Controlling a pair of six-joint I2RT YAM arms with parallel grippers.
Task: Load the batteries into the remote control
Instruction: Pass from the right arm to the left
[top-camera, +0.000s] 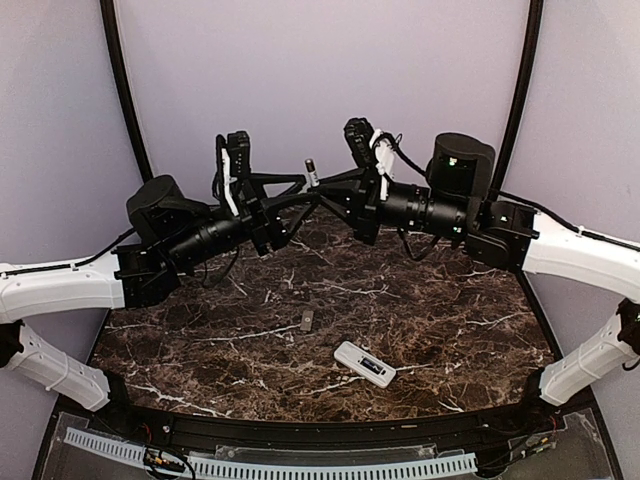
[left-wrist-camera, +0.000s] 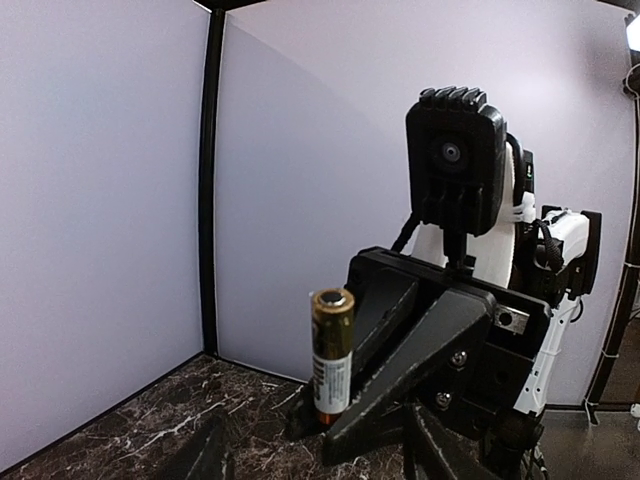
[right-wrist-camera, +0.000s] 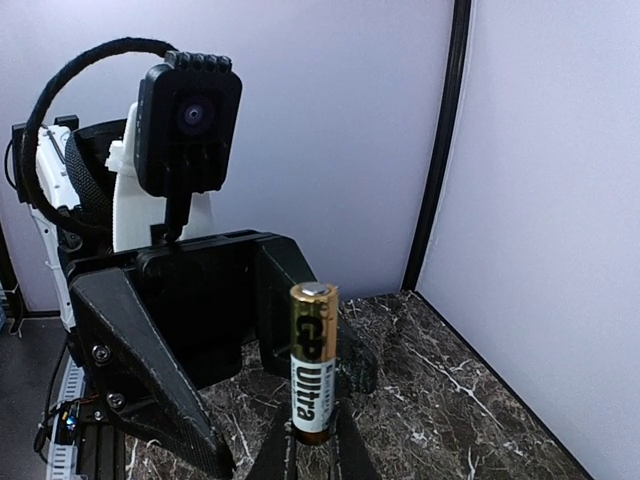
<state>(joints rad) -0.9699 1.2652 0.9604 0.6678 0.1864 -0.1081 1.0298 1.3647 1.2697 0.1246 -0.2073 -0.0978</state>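
Under pale lilac walls (top-camera: 320, 80) joined at black corner posts (top-camera: 125, 90), a dark brown marble bench (top-camera: 450, 330) veined with white fills the floor of the cell. Both arms reach inward above it and meet near the back, well clear of the stone.

Toward the front edge, right of centre, the remote control (top-camera: 364, 364) lies flat and slanted, a small white bar with dark marks on its upper side. Just behind and to its left, apart from it, what is most likely its battery (top-camera: 307, 320) cover lies on the bench, a small flat grey-brown rectangle.

The held battery (right-wrist-camera: 313, 362) stands upright in the air, metal cap upward, its wrap gold above and white below with dark "GP Ultra" lettering and a gold band at the foot.

The right fingers (right-wrist-camera: 268, 462) are clenched on its lower end, one on each side. The left fingers (left-wrist-camera: 200, 462) are spread wide and released, facing the battery from the opposite side without touching it.
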